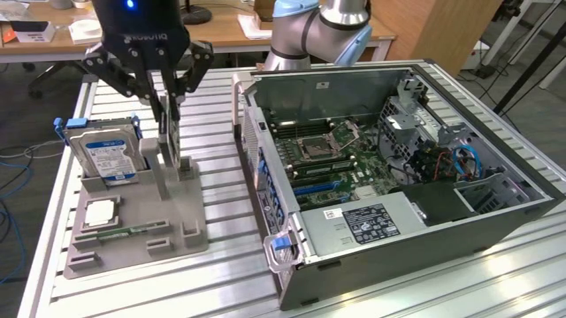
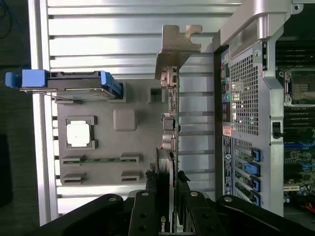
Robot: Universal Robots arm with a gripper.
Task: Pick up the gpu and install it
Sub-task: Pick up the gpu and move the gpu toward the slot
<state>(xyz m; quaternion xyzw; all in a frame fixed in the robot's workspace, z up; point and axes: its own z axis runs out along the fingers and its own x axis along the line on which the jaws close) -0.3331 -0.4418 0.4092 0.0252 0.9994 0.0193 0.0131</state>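
Note:
The gpu point(image 1: 175, 142) is a thin dark card standing on edge in the grey holder tray point(image 1: 132, 255), at the exterior view's left. My gripper point(image 1: 169, 109) comes down on it from above, with a finger beside each face of the card's upper edge. In the wrist view the gpu point(image 2: 171, 98) runs edge-on away from my gripper point(image 2: 167, 179), and its grey metal bracket point(image 2: 177, 46) is at the far end. The black fingers point(image 2: 151, 183) are opening on both sides of the card. I cannot tell whether its lower edge has left the holder's slot.
The open computer case point(image 1: 265, 199) lies on the slatted metal table, with blue expansion slots point(image 1: 314, 187) on its motherboard. The holder also carries a silver hard drive point(image 1: 105, 152), a processor chip point(image 1: 99, 212) and a narrow memory stick point(image 1: 132, 232). Desks stand behind.

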